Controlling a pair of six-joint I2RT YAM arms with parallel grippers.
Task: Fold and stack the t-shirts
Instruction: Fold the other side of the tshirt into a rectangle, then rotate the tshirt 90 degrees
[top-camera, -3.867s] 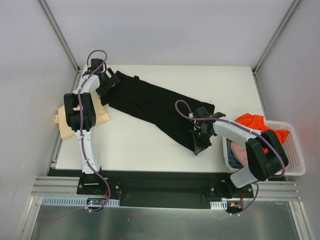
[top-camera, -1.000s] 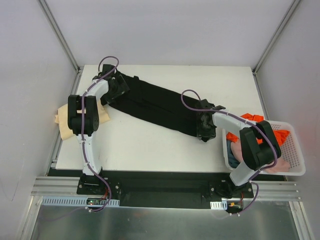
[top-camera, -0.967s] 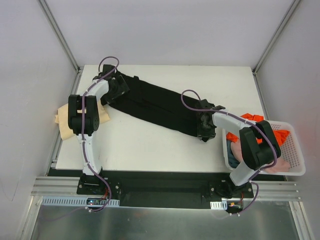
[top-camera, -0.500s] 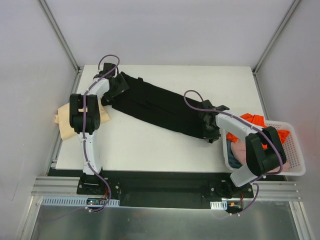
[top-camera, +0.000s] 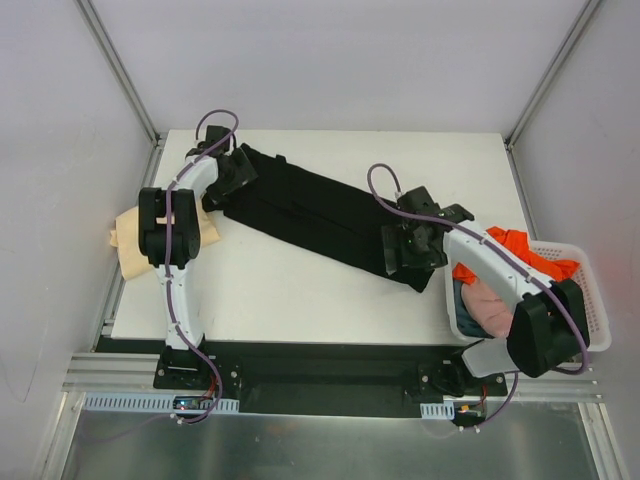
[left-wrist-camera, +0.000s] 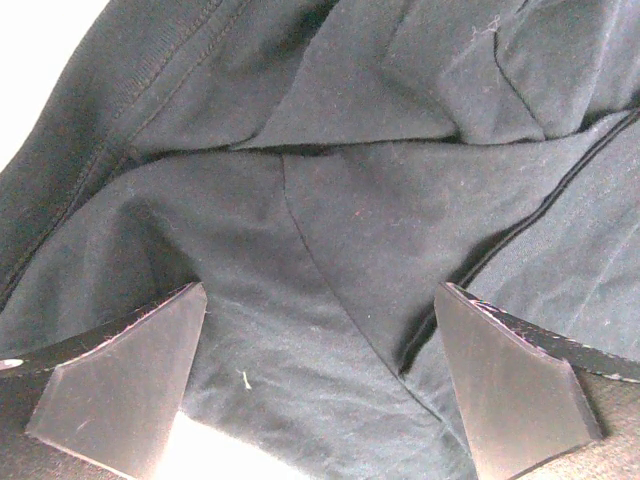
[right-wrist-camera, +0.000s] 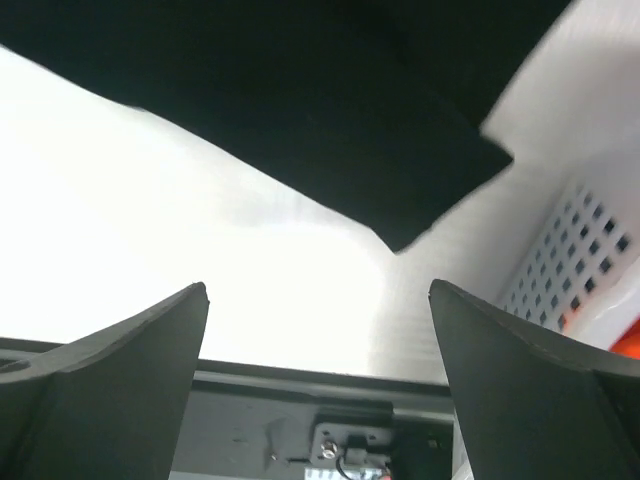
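Observation:
The black t-shirt (top-camera: 320, 215) lies folded into a long strip, running diagonally across the white table (top-camera: 290, 290). My left gripper (top-camera: 230, 173) hangs open over its far left end. In the left wrist view the open left gripper (left-wrist-camera: 315, 390) has wrinkled black cloth (left-wrist-camera: 330, 230) below its fingers. My right gripper (top-camera: 400, 252) hovers open above the strip's near right end, holding nothing. The right wrist view shows the open right gripper (right-wrist-camera: 320, 385) with the shirt's corner (right-wrist-camera: 400, 190) apart from it. A tan t-shirt (top-camera: 127, 245) lies at the table's left edge.
A white mesh basket (top-camera: 597, 322) stands at the table's right edge, holding an orange shirt (top-camera: 510, 245) and a pink one (top-camera: 487, 308). Its mesh wall (right-wrist-camera: 570, 265) shows in the right wrist view. The metal frame rail (top-camera: 320, 378) runs along the near edge.
My right gripper has opened, let go of the black shirt's right end and lifted off it, moving toward the table's far side. The left gripper stays open in place.

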